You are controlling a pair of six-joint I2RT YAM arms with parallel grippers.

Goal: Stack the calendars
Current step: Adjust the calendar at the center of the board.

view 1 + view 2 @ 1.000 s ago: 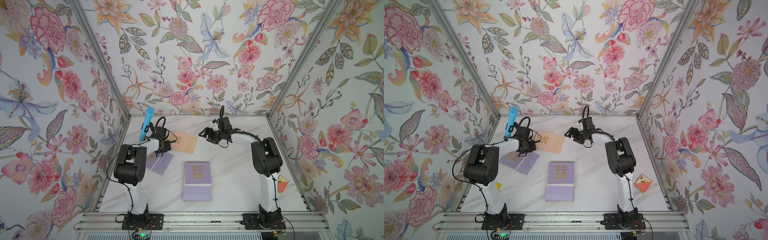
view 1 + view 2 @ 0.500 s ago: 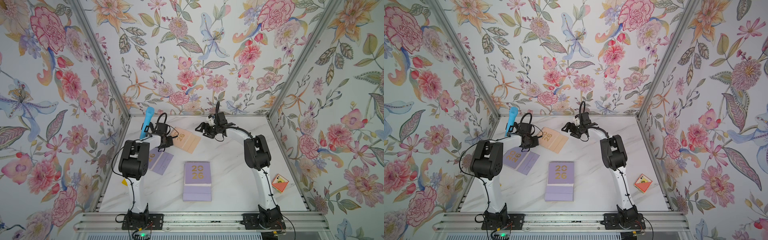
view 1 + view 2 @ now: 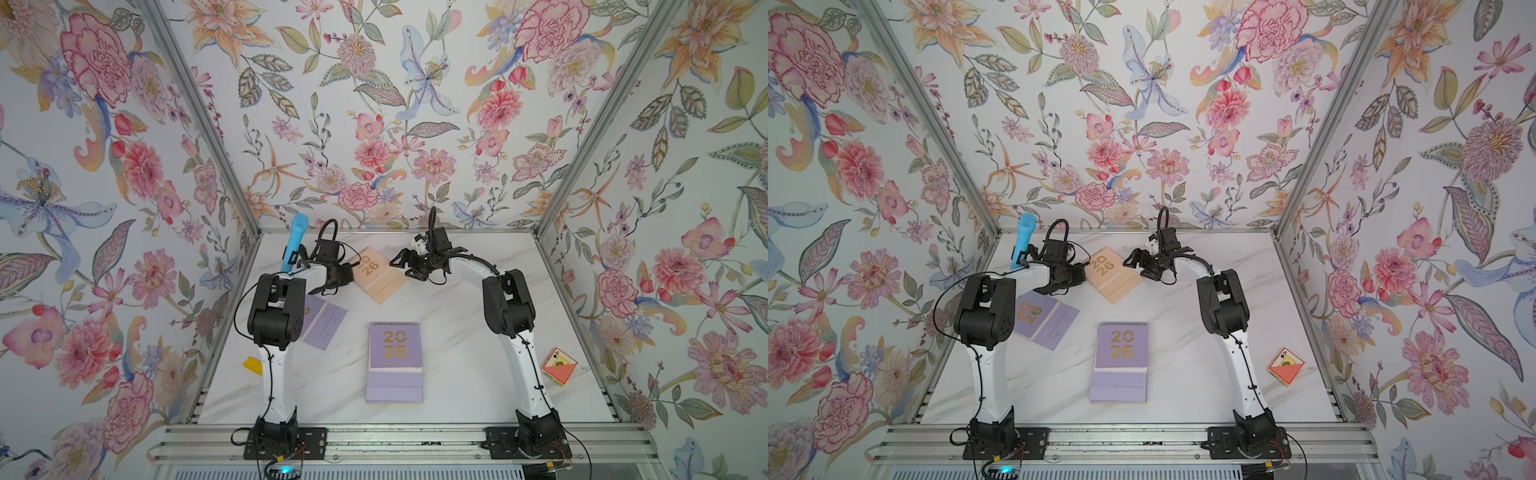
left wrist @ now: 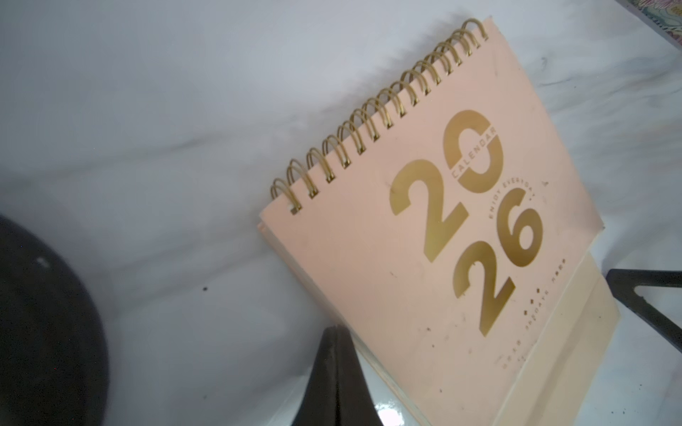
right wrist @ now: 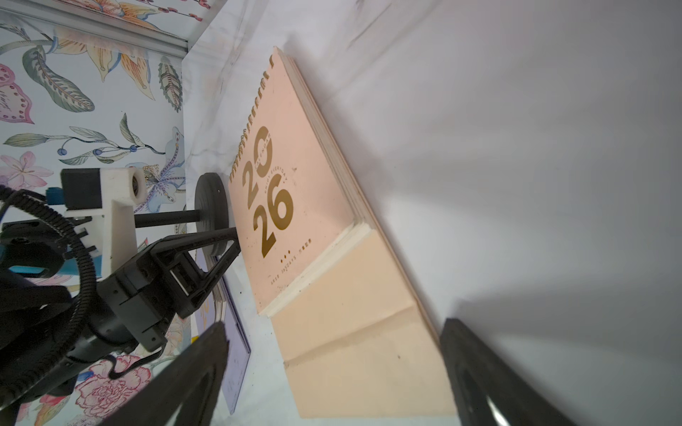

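A peach calendar (image 3: 376, 272) (image 3: 1111, 274) lies flat near the back of the table, its gold "2026" showing. My left gripper (image 3: 347, 274) (image 4: 337, 328) is shut, its tips against that calendar's left edge (image 5: 306, 221). My right gripper (image 3: 399, 264) (image 5: 334, 324) stands open at the calendar's right end, one finger on each side of the folded base, not touching it. A lilac calendar (image 3: 395, 361) (image 3: 1121, 361) lies flat mid-table. Another lilac calendar (image 3: 322, 322) (image 3: 1042, 318) lies at the left, partly under my left arm.
An orange playing card (image 3: 559, 365) lies near the right wall. A small yellow block (image 3: 252, 365) sits by the left wall. A blue handle (image 3: 295, 245) sticks up at the back left, behind my left wrist. Floral walls enclose three sides of the table.
Both arms reached toward the back. The peach calendar slid a little right and back and turned. My right gripper came left up to its right end.
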